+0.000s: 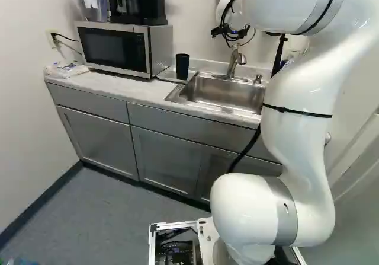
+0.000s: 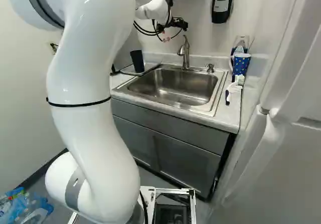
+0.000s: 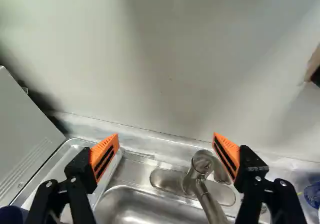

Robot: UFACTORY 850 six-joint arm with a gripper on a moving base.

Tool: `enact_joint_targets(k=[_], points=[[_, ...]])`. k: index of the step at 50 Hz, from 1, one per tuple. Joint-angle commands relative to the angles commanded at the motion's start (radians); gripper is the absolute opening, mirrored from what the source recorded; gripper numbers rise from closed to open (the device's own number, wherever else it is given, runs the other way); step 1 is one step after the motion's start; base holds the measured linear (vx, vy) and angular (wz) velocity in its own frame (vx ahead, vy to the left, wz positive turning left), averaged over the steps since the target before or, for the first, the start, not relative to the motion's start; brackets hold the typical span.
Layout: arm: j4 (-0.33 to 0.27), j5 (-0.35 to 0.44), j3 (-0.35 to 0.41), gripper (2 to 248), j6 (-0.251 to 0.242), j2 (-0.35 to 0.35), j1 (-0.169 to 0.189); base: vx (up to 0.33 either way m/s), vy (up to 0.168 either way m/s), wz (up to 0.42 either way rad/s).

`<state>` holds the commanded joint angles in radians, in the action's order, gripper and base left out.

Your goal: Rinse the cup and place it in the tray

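The black cup [image 1: 182, 67] stands upright on the tray [image 1: 167, 74], between microwave [image 1: 112, 47] and sink [image 2: 170, 86]; the gripper [image 2: 176, 23] hangs near the tap [image 2: 186, 54], its two fingers spread wide apart; a spotted mug [image 2: 242, 63] stands beyond the sink's other side.

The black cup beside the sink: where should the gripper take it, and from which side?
I would grip the black cup around its mid-body, coming level from the front: it stands upright and slim, rising above the tray, while the microwave stands close on one side and the wall behind.
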<state>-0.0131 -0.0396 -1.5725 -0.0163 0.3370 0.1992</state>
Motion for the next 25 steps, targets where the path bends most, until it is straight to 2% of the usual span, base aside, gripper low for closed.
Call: enact_joint_targets(k=[25], points=[[0.0, 0.0, 0.023, 247, 0.0, -0.019, 0.002, 0.0, 0.0, 0.0]])
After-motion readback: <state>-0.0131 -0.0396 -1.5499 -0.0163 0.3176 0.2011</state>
